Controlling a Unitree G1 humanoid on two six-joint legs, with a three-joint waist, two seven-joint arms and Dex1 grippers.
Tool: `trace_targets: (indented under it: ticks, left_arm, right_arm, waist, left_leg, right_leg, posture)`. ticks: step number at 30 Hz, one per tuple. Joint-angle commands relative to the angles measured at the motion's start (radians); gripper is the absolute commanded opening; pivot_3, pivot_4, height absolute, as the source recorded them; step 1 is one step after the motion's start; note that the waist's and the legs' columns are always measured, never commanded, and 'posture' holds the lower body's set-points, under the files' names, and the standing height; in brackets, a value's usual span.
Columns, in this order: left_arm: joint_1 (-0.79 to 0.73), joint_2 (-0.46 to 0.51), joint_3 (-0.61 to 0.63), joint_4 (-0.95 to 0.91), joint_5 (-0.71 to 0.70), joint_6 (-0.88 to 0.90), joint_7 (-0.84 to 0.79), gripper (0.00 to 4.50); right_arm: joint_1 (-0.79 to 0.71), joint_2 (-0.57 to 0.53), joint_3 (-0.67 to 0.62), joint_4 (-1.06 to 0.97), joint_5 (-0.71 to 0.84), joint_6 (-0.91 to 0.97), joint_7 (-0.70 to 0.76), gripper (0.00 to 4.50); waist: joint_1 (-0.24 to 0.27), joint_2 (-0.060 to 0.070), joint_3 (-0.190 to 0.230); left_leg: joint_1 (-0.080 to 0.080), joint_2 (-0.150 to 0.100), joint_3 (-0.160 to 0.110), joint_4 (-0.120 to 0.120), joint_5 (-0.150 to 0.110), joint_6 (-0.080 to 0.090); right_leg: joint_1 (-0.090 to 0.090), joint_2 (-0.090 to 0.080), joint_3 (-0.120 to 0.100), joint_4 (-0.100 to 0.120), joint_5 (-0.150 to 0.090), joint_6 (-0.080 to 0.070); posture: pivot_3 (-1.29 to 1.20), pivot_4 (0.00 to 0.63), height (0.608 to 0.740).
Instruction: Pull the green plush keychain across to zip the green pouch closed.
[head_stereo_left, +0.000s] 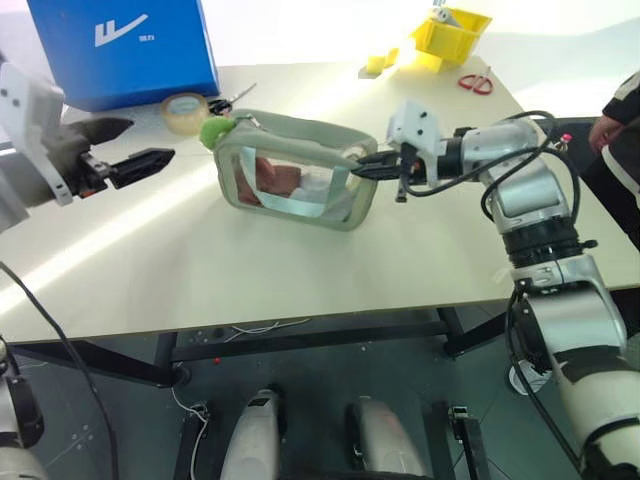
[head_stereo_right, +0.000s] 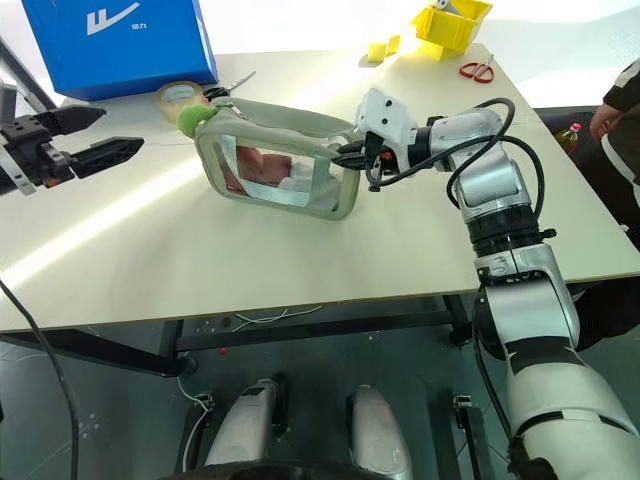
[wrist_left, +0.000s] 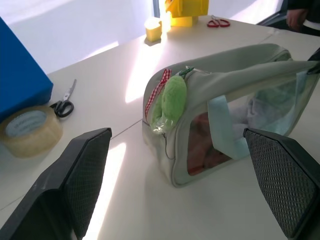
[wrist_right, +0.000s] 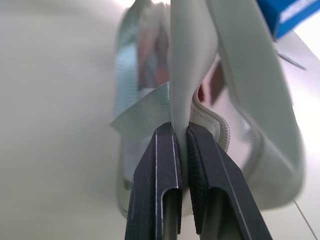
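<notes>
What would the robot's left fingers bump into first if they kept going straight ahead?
Most likely the green plush keychain on the near end of the green pouch. The open left gripper points right at that end, with only bare table between. Depth is hard to judge, so it might touch the pouch itself first.

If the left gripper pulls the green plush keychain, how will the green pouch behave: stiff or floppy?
Probably floppy: the green pouch has soft fabric that folds where the right gripper pinches its edge. It looks light, so it may slide. The green plush keychain likely squashes easily.
</notes>
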Motion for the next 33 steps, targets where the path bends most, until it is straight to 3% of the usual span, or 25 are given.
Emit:
trace_targets:
  ticks: [1,7,18,28,31,33]
  left_arm:
    - [-0.013,0.003,-0.004,-0.004,0.007,-0.021,-0.004,4.5]
    - [-0.025,0.01,-0.017,0.015,0.011,-0.028,-0.012,4.5]
    - [-0.039,-0.045,-0.077,0.003,0.024,-0.038,-0.004,4.5]
    - [-0.061,-0.137,-0.203,0.019,0.088,-0.083,-0.01,4.5]
    - [-0.074,-0.14,-0.212,0.046,0.114,-0.11,-0.014,3.71]
    - [-0.091,-0.139,-0.209,0.06,0.117,-0.115,-0.018,2.81]
  right_arm:
    - [-0.04,-0.029,-0.006,0.079,-0.036,-0.061,-0.025,0.03]
    - [-0.092,-0.042,-0.008,0.206,-0.065,-0.152,-0.03,0.03]
    - [0.001,-0.002,-0.026,-0.034,0.039,-0.029,0.043,0.03]
    - [0.007,0.014,-0.026,-0.072,0.033,0.011,0.018,0.03]
    - [0.005,0.016,-0.027,-0.073,0.032,0.016,0.011,0.0]
    - [0.008,0.016,-0.027,-0.079,0.033,0.02,0.008,0.0]
  waist:
    - [0.0,0.0,0.0]
    - [-0.002,0.0,0.0]
    - [-0.007,0.0,0.0]
    - [-0.01,0.0,0.0]
    - [-0.01,0.0,0.0]
    - [-0.01,0.0,0.0]
  left_leg:
    - [0.0,0.0,0.0,0.0,0.0,0.0]
    - [0.0,0.0,0.0,0.0,0.0,0.0]
    - [0.0,0.0,0.0,0.0,0.0,0.0]
    - [0.0,0.0,0.0,0.0,0.0,0.0]
    - [0.001,0.0,0.0,0.0,0.0,0.0]
    - [0.001,0.0,0.0,0.0,0.0,0.0]
  right_leg:
    - [0.0,0.0,0.0,0.0,0.0,0.0]
    - [0.0,0.0,0.0,0.0,0.0,0.0]
    - [0.0,0.0,0.0,0.0,0.0,0.0]
    - [0.0,0.002,0.001,0.001,0.0,0.0]
    - [0.0,0.002,0.001,0.001,0.0,0.0]
    - [0.0,0.002,0.001,0.001,0.0,0.0]
  posture:
    - [0.0,0.15,0.74]
    - [0.0,0.15,0.74]
    - [0.0,0.15,0.74]
    - [0.0,0.15,0.74]
    - [0.0,0.15,0.74]
    - [0.0,0.15,0.74]
